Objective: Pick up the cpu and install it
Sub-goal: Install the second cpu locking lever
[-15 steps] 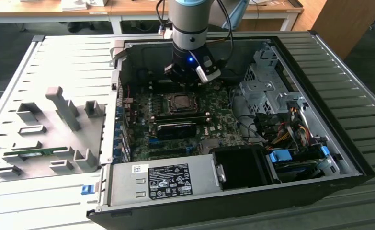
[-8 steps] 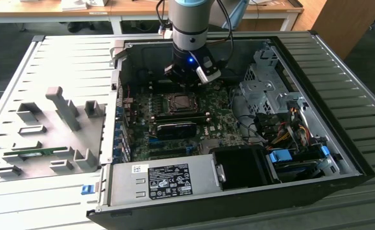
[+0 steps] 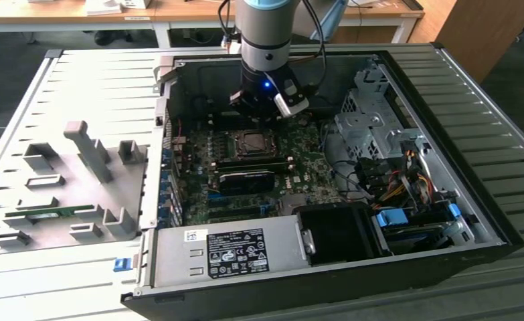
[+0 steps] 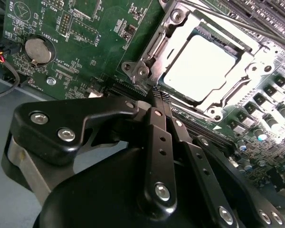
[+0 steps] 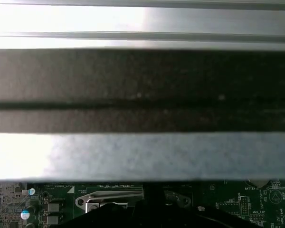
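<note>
The cpu (image 4: 199, 64) is a flat square chip with a pale silvery top. It lies inside the metal-framed socket (image 4: 176, 20) on the green motherboard (image 4: 92, 42). In the exterior view the cpu (image 3: 253, 141) sits in the middle of the board, inside the open computer case. My gripper (image 4: 155, 92) is shut with nothing between its black fingers. Its tips hover just beside the socket's edge, apart from the chip. In the exterior view the gripper (image 3: 259, 114) hangs just behind the socket. The first wrist view shows the socket frame (image 5: 109, 199) under the case wall (image 5: 142, 152).
A power supply (image 3: 226, 254) lies at the case's near end, beside a black fan shroud (image 3: 338, 231). A drive cage (image 3: 373, 114) and cables line the exterior view's right. A grey fixture plate (image 3: 65, 187) holding a green memory stick (image 3: 47, 212) lies at the left. A coin battery (image 4: 38, 51) sits on the board.
</note>
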You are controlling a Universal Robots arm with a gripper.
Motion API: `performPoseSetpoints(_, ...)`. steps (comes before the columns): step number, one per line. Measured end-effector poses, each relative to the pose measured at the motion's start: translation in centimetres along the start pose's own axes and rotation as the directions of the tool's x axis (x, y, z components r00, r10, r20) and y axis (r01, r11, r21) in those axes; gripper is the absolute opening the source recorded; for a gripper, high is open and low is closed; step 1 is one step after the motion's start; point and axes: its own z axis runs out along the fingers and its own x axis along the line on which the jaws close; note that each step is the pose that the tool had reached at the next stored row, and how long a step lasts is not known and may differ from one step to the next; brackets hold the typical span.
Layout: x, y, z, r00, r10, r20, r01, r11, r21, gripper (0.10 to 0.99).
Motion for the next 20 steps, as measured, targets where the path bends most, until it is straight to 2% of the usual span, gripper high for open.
performPoseSetpoints(10,-0.01,-0.29,-0.04,1.0000,0.000,0.0000,0.000,1.0000,0.004,0.106)
performPoseSetpoints(13,-0.01,-0.34,-0.13,1.0000,0.000,-0.0002,0.000,1.0000,0.003,0.106)
performPoseSetpoints(15,-0.02,-0.31,-0.49,1.0000,0.000,-0.0001,0.000,1.0000,-0.004,0.106)
performPoseSetpoints(20,-0.06,-0.10,-2.38,1.0000,0.000,0.0000,0.000,1.0000,-0.005,0.106)
